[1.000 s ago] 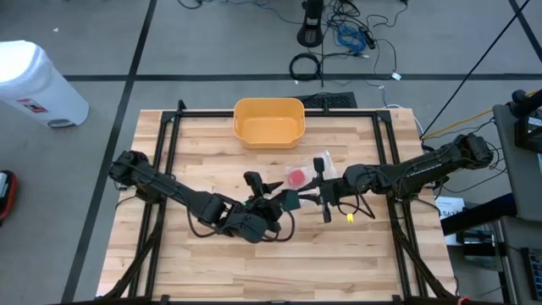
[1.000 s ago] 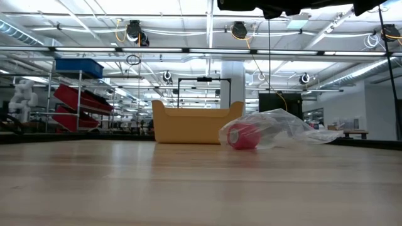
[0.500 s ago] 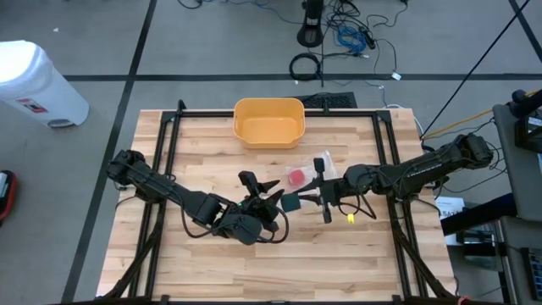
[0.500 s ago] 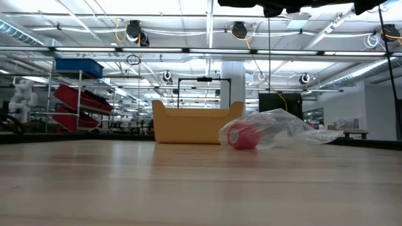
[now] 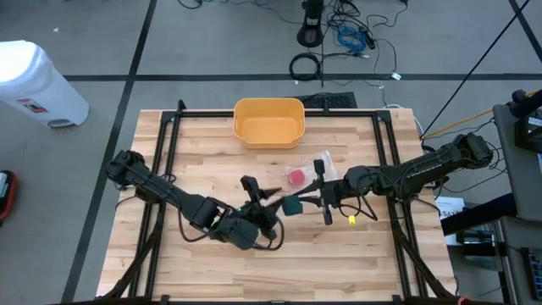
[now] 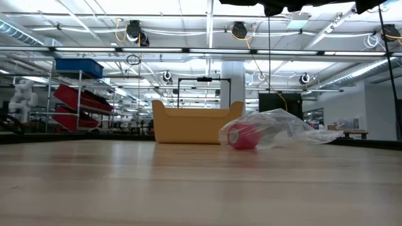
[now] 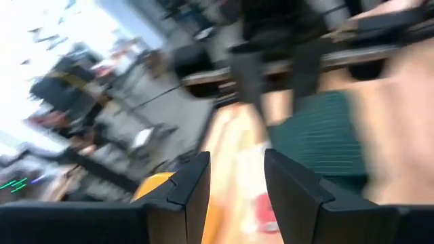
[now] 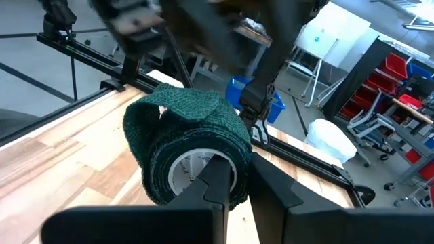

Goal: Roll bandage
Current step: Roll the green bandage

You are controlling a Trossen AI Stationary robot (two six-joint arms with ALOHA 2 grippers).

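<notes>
A dark green bandage roll (image 8: 190, 146) with a white core hangs above the table's middle (image 5: 291, 206). A loose flap (image 8: 193, 102) lies over its top. My right gripper (image 8: 239, 173) reaches in from the table's right and is shut on the roll (image 5: 298, 203). My left gripper (image 5: 261, 188) stands just left of the roll, open, with nothing between its fingers. In the blurred left wrist view it (image 7: 236, 166) looks past its fingers at the green roll (image 7: 319, 135). My right gripper pinches the roll's wall at its open end. One finger (image 8: 215, 173) goes into the white core (image 8: 190, 169) and the other (image 8: 268, 186) runs outside the green winding. The fingers come nearly level from the table's right. The roll is lifted clear of the table.
A yellow bin (image 5: 268, 121) stands at the far edge. A clear plastic bag holding a red roll (image 5: 298, 176) lies behind the grippers, also in the low view (image 6: 244, 135). A small yellow piece (image 5: 350, 219) lies under the right arm. Bare wood (image 5: 212, 271) fills the near side.
My left arm has moved only a little, its gripper still open. The right gripper and the roll have kept still.
</notes>
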